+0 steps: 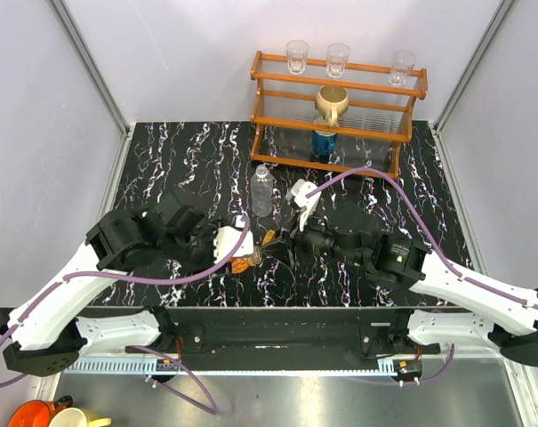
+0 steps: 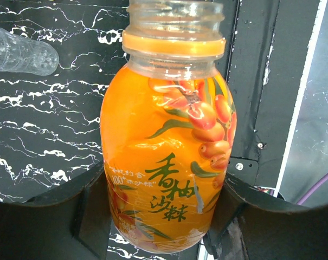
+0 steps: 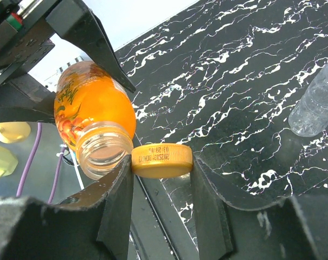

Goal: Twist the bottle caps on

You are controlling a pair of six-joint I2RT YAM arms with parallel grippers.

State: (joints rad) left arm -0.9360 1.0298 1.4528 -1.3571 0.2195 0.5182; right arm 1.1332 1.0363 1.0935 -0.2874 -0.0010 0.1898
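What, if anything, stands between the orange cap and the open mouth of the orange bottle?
Nothing visible does. The right gripper holds the orange cap right beside the bare neck of the orange bottle, which the left gripper grips around its body. The cap sits off to the side of the opening, not over it.

Uncapped orange bottle [image 2: 164, 162] tilted, orange cap [image 3: 162, 160] just beside its mouth.
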